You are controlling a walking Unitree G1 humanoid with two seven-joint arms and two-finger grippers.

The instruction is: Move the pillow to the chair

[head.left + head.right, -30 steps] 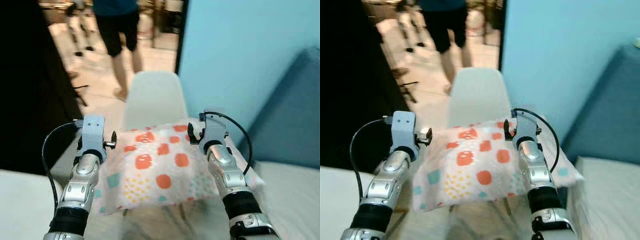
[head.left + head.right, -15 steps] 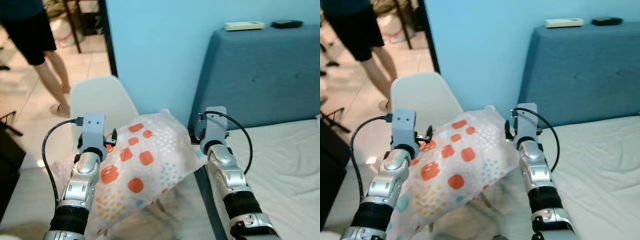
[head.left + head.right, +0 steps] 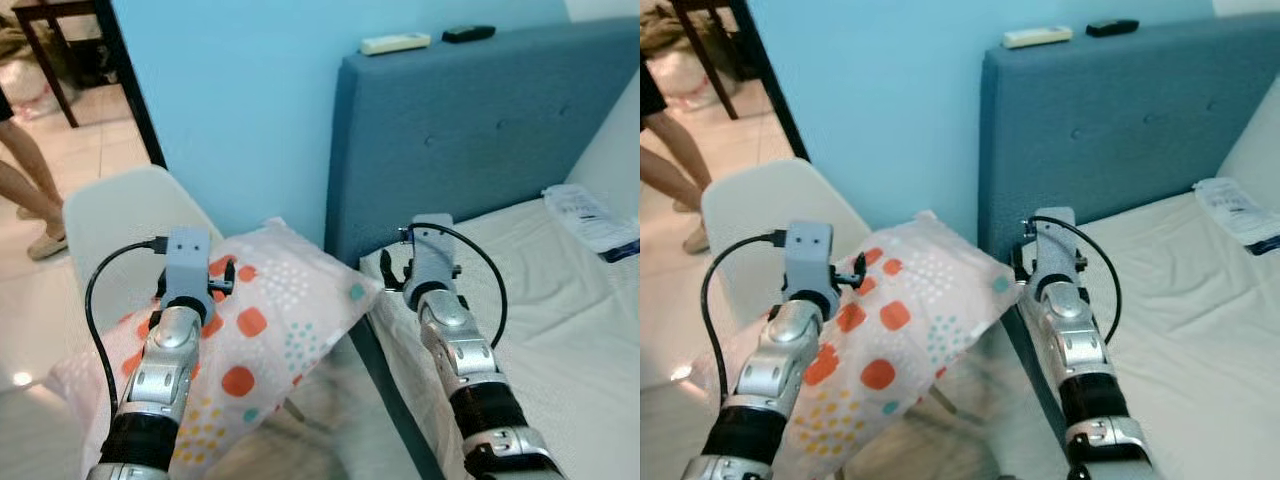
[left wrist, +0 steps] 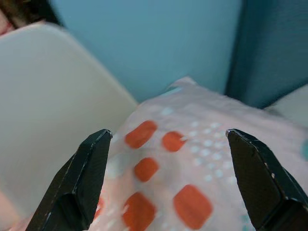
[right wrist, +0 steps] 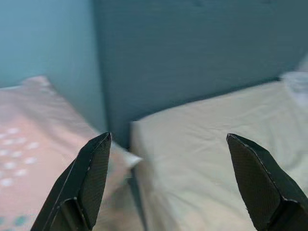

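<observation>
The patterned pillow [image 3: 250, 345] lies across the white chair [image 3: 120, 230] at the scene's left, one corner reaching right toward the bed [image 3: 560, 330] and its blue headboard [image 3: 480, 130]. Placement appears complete or nearly so; whether the seat carries the pillow's full weight cannot be confirmed. The left claw [image 4: 168, 178] is above the pillow, fingers apart, gripping nothing. The right claw [image 5: 166, 180] is over the gap between pillow and bed, fingers apart, empty. Remaining: withdraw both arms. A person's legs [image 3: 25, 195] stand at far left.
</observation>
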